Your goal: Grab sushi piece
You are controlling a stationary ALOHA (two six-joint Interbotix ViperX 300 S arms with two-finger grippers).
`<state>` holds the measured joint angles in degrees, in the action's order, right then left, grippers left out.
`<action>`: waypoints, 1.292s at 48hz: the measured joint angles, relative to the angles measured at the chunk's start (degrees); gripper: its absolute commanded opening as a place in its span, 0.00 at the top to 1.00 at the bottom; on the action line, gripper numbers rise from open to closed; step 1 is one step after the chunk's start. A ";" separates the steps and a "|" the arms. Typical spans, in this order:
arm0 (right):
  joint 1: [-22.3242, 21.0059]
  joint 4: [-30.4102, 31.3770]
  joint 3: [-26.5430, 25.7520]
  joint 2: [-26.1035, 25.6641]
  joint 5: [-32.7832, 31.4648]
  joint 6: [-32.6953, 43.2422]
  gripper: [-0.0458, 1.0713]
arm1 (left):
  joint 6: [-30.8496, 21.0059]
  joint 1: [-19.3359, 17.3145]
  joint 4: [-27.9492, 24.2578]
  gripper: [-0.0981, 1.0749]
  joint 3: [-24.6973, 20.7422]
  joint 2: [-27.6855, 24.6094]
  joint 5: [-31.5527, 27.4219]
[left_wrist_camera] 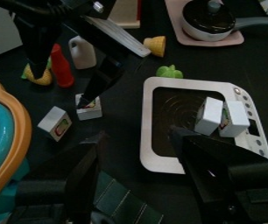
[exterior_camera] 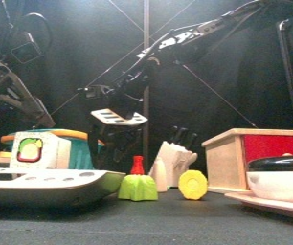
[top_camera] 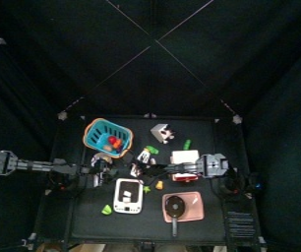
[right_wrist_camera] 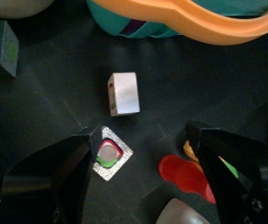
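Beneath the right gripper [right_wrist_camera: 140, 138], whose jaws stand spread wide and hold nothing, the sushi piece [right_wrist_camera: 109, 155] lies flat on the black table [right_wrist_camera: 54, 96], close to one jaw's tip and not touched by either. The grab is therefore not yet made. By my reading, the reach is close to done, and what is left is to come down, centre the jaws on the piece, close and lift.

Just ahead of that gripper, farther from the wrist, lies a white block [right_wrist_camera: 124, 93], apart from the sushi piece. Beyond that is the basket [right_wrist_camera: 218, 22] with its orange rim. A red piece [right_wrist_camera: 186, 172] sits next to the other jaw.

The left gripper [left_wrist_camera: 143, 140] rests off to its own side, jaws apart and empty, above a white tray [left_wrist_camera: 160, 87].

By count:
- Two small blocks lie under the right gripper: the sushi piece and the white one.
- Two more blocks stand on the white tray ahead of the left gripper.
- There is one basket.
- One pan [left_wrist_camera: 213, 19] sits far beyond the tray.
- One red bottle [left_wrist_camera: 60, 63] can be seen.
- There are two yellow pieces [left_wrist_camera: 157, 42].
- There are several green pieces [left_wrist_camera: 167, 72]
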<state>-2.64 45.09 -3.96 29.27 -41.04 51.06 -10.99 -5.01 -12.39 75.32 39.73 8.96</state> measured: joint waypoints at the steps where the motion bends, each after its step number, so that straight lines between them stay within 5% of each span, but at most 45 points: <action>1: 0.00 -0.18 0.00 -0.09 0.00 0.00 0.03 | 0.00 0.00 0.00 0.12 0.00 0.00 0.00; 15: 3.87 -2.37 0.53 -3.96 1.41 0.00 0.03 | 0.00 0.00 0.44 0.12 0.00 0.00 0.00; 34: 11.69 -5.36 1.41 -5.98 11.34 0.09 0.03 | 0.00 0.00 0.44 0.12 0.00 0.00 0.00; 62: 12.66 -8.44 1.49 -4.13 12.39 0.09 0.03 | 0.00 0.00 0.44 0.12 0.00 0.00 0.00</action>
<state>10.02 36.65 -2.46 25.14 -28.65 51.15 -10.99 -5.01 -11.95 75.32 39.73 8.96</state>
